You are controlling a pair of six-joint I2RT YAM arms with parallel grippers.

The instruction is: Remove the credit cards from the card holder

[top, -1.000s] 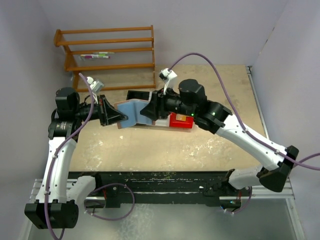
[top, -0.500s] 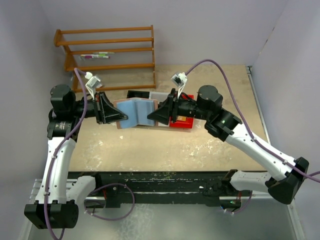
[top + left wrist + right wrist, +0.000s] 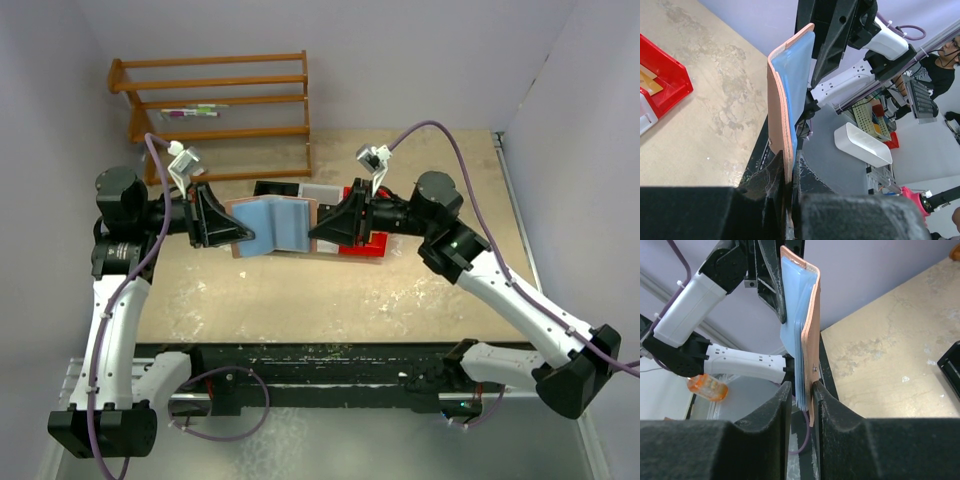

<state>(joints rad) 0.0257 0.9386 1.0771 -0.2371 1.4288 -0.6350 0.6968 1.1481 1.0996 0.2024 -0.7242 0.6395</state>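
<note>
The card holder (image 3: 272, 222), pinkish-brown outside and light blue inside, hangs spread open above the table between both arms. My left gripper (image 3: 240, 235) is shut on its left edge; the left wrist view shows the leather (image 3: 790, 100) pinched between the jaws (image 3: 787, 200). My right gripper (image 3: 312, 232) straddles the right edge (image 3: 807, 325). There, one finger (image 3: 832, 410) touches the leather, while a thin gap separates the other finger (image 3: 775, 410) from the blue pocket layers. No credit cards show in the pockets. A golden-yellow flat piece (image 3: 649, 82) lies in the red bin (image 3: 670, 75).
The red bin (image 3: 372, 245), a black bin (image 3: 275, 188) and a pale bin (image 3: 322, 192) sit on the table behind the holder. A wooden rack (image 3: 215, 110) stands at the back left. Walls close in on the left, back and right.
The right gripper has drawn back rightward from over the holder's middle to its right edge, and its jaws have narrowed. The left arm shifted slightly left, still gripping.
</note>
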